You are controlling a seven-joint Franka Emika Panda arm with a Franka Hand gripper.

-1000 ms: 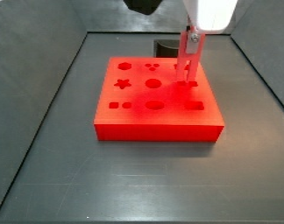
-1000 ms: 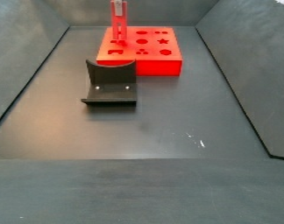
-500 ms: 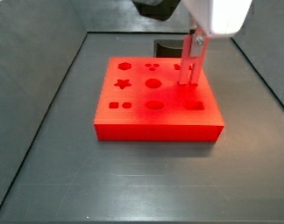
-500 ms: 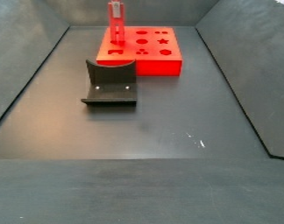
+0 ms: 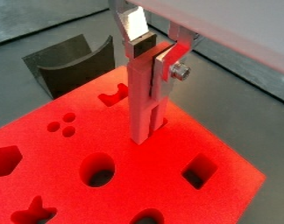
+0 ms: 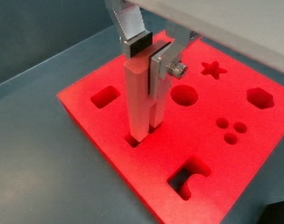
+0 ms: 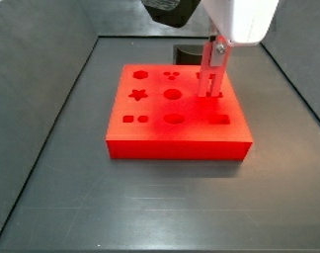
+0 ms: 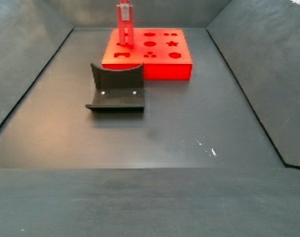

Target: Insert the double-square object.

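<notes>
My gripper (image 5: 152, 57) is shut on the double-square object (image 5: 147, 101), a slim red peg of two parallel square bars, and holds it upright by its upper end. The peg's lower end meets the top of the big red block (image 5: 62, 188) at a small hole. I cannot tell how deep it sits. Another wrist view shows the gripper (image 6: 152, 59), the peg (image 6: 139, 105) and the block (image 6: 232, 166). In the side views the peg (image 7: 211, 77) (image 8: 123, 18) stands near one edge of the block (image 7: 156, 138) (image 8: 159, 67), under the gripper (image 7: 218, 46).
The block's top has several shaped holes: star, hexagon, circle, square, three dots. The dark fixture (image 8: 116, 89) stands on the floor beside the block; it also shows in a wrist view (image 5: 65, 66) and behind the block (image 7: 187, 51). Grey walls enclose the floor.
The gripper and peg have shifted only slightly over the block. The peg stays upright with its lower end at the block's top.
</notes>
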